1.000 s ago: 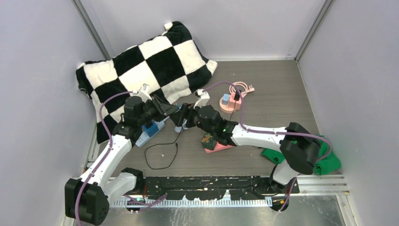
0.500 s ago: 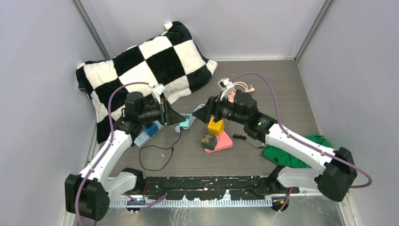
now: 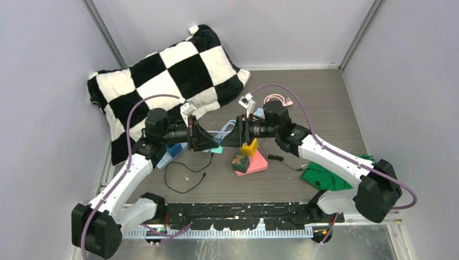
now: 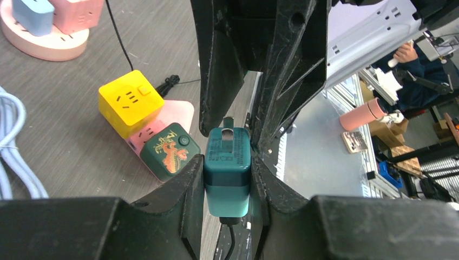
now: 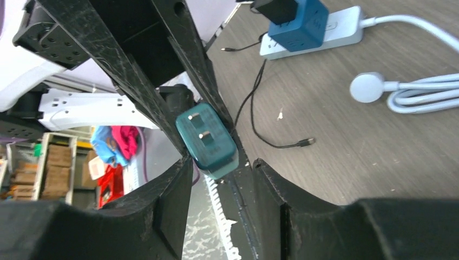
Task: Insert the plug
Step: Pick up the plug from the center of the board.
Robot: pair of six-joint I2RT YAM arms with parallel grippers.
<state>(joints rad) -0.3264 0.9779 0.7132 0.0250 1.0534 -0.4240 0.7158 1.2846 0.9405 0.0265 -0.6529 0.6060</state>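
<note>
Plug point(image 4: 227, 170), glossy teal, flat-pronged, sits pinched in left gripper point(image 4: 228, 161); grip of right gripper point(image 5: 222, 163) unclear.

text: none legible | teal plug point(image 4: 227, 157): fine print, too small to read

Your top view looks down from above and behind over the whole surface point(image 3: 325, 97), your two wrist views face each other at close range, both sharing the teal plug point(image 4: 227, 162)

Bright, even light with faint shadows (wrist views slightly soft).
</note>
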